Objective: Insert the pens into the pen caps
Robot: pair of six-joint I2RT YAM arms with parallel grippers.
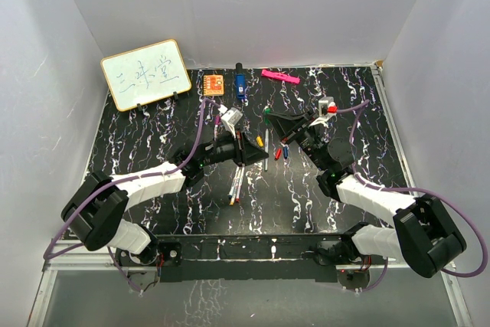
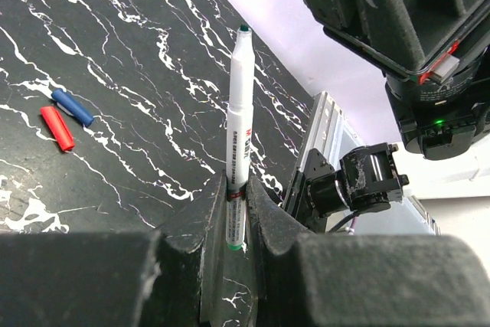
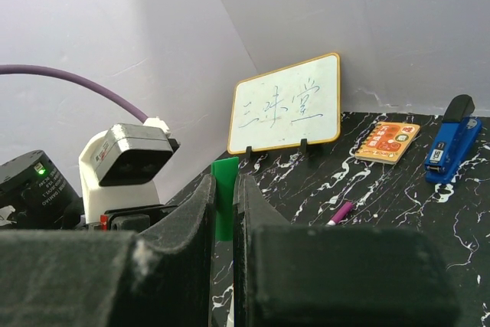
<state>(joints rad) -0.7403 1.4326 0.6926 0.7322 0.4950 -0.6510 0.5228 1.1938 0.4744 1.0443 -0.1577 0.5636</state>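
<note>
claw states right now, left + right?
Left claw: closed, holding a green-tipped pen.
Right claw: closed, holding a green cap.

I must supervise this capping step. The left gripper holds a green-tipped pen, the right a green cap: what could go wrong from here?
1. The left gripper pinches the pen near its rear end, so a push on the tip might tilt it or slide it back.
2. The green cap in the right gripper looks off the tip's line; the tip might strike the rim.
</note>
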